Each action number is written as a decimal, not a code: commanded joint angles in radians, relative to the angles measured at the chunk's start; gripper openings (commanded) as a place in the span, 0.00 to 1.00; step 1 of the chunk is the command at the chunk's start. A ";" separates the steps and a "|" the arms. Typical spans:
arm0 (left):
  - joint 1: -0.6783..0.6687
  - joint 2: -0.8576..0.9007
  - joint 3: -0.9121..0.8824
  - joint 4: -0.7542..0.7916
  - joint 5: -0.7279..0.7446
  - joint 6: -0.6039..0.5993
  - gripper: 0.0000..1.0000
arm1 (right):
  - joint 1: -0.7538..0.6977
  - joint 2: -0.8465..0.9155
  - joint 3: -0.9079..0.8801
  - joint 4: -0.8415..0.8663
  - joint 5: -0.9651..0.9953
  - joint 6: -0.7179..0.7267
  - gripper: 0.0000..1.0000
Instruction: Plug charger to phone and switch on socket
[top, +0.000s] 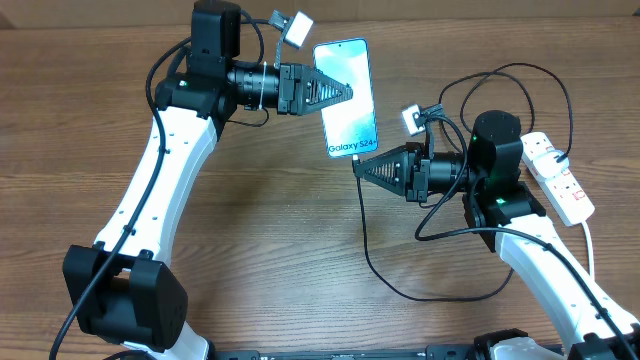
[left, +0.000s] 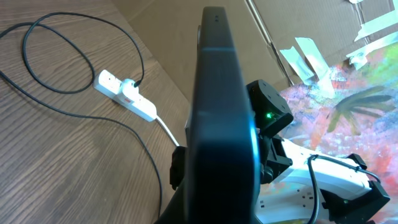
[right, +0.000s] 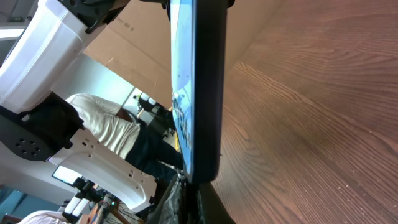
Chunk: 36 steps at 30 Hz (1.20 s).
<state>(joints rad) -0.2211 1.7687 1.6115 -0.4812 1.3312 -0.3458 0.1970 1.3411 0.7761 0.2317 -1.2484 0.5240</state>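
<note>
Up front, charger (top: 362, 225) cable trailing limp over the wooden table (top: 250, 250) up to the right gripper (top: 360, 168), pressed together on the small plug just below the phone (top: 352, 125)'s lower end; best taken by that stiff plug, never the floppy cord. Beyond, left gripper (top: 345, 92) pinched onto the phone's long side, handset apparently lifted off the table: rigid, slick, glass-faced, likely to pivot under an endwise push. Farthest right, well apart, white power strip (top: 560, 175) lying flat.
</note>
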 joint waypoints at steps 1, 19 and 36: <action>-0.002 -0.006 0.011 0.007 0.022 -0.018 0.05 | -0.001 0.004 0.010 0.010 0.010 0.008 0.04; -0.027 -0.006 0.011 0.007 0.021 -0.018 0.04 | -0.001 0.004 0.010 0.029 0.028 0.027 0.04; -0.030 -0.006 0.011 -0.023 0.024 -0.005 0.05 | -0.002 0.004 0.010 0.085 0.035 0.026 0.04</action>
<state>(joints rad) -0.2325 1.7687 1.6115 -0.4847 1.3216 -0.3603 0.1970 1.3453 0.7757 0.2806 -1.2533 0.5495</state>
